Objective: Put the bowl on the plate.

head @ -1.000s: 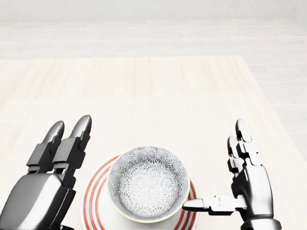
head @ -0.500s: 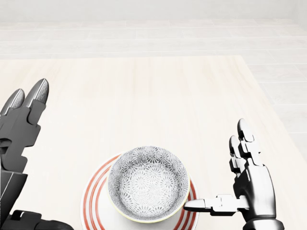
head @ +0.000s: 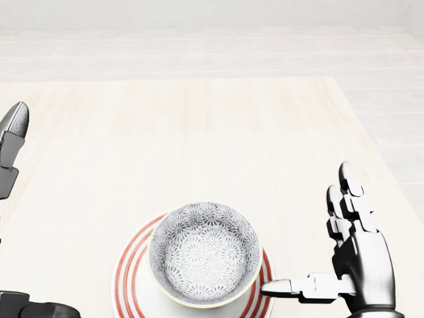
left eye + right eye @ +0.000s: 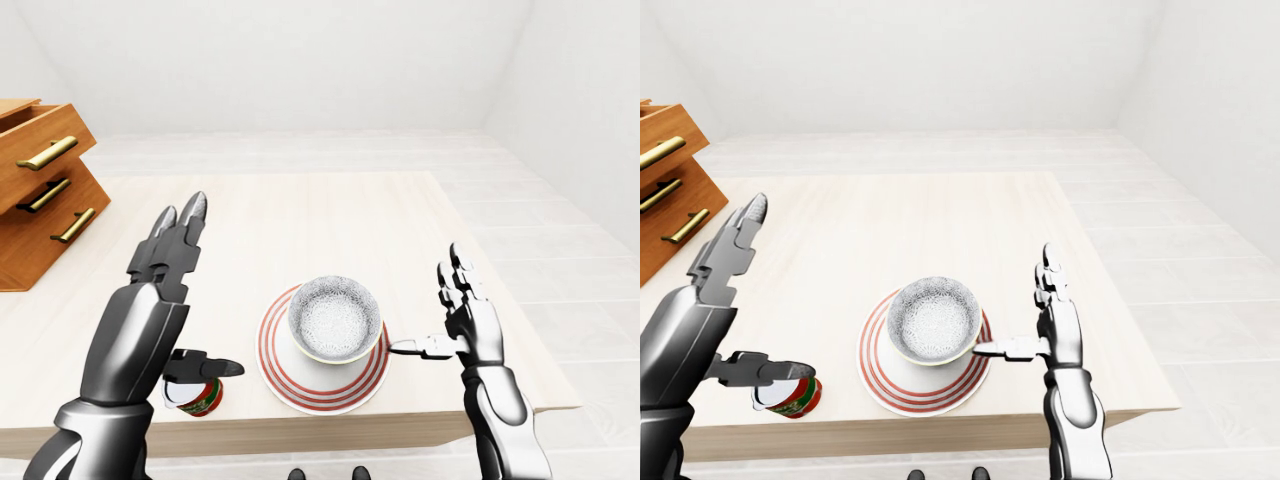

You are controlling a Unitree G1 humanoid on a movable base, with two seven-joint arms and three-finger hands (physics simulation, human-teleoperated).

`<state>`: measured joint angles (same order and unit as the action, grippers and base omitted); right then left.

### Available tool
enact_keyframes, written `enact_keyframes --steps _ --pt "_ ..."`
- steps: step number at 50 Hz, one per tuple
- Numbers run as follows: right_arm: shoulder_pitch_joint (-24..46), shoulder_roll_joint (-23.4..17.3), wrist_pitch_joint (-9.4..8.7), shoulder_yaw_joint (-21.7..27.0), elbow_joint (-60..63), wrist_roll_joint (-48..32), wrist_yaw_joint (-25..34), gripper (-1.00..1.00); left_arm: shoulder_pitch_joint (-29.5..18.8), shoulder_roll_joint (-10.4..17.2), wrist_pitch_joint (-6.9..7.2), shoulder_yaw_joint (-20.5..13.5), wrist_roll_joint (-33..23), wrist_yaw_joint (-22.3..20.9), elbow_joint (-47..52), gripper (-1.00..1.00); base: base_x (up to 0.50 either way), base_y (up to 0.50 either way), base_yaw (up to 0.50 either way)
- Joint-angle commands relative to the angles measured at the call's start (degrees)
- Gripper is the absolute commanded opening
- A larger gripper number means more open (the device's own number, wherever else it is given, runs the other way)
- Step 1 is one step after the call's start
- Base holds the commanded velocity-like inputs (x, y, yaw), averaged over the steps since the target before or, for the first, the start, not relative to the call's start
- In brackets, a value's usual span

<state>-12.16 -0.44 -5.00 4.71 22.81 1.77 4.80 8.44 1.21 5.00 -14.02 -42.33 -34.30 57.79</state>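
In the left-eye view, drawers stand at 10 o'clock. The left hand, fingers apart, has its thumb over a can at the plate's 8 o'clock. The bowl sits upright on the plate. At its 3 o'clock the right hand is spread, thumb tip just beside the bowl.

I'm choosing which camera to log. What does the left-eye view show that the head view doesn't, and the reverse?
Only the left-eye view: the wooden drawer unit at its left, a red can near the bottom edge of the table, and the whole left hand, open. Only the head view: the flower pattern inside the bowl, close up. Both: the bowl standing on the red-ringed plate, and the open right hand to its right.
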Motion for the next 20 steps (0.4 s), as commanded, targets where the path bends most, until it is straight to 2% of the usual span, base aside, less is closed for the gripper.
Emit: enact_keyframes --steps 1,12,20 --pt "-2.3 0.0 0.00 1.5 5.2 -0.3 0.9 1.00 0.5 0.2 0.00 -1.1 1.1 1.1 -1.5 1.00 0.00 0.00 0.00" --pt "-4.3 0.7 0.00 4.7 11.6 -0.3 2.8 1.00 1.3 0.1 0.00 -2.4 1.6 1.2 -2.1 1.00 0.00 0.00 0.00" --pt "-4.8 1.3 0.00 7.0 16.2 -0.5 4.7 1.00 0.1 0.6 0.00 -3.9 2.0 0.4 -1.9 1.00 0.00 0.00 0.00"
